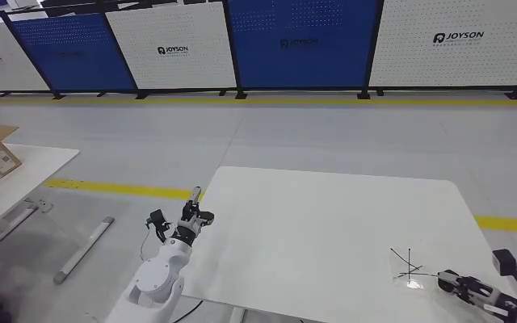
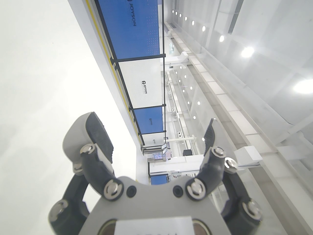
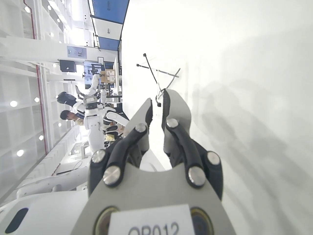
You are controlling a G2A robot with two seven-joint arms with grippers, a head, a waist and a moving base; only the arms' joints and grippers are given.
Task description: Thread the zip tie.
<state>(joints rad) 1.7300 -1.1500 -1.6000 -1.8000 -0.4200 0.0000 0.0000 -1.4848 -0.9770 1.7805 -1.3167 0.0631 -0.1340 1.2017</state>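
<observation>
Threading looks unstarted: zip ties [image 1: 408, 265] lie crossed, near right on the table [image 1: 323, 210]. Right gripper [image 3: 158, 96] barely parted around one tie's end; left gripper [image 2: 152, 118] wide open, empty.

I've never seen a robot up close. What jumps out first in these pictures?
A small tangle of black zip ties lies near the right corner of the big white table, on the robot's side, with the right end effector close up at their near end. The left end effector hangs wide open and empty at the table's opposite edge, far from the ties.
</observation>
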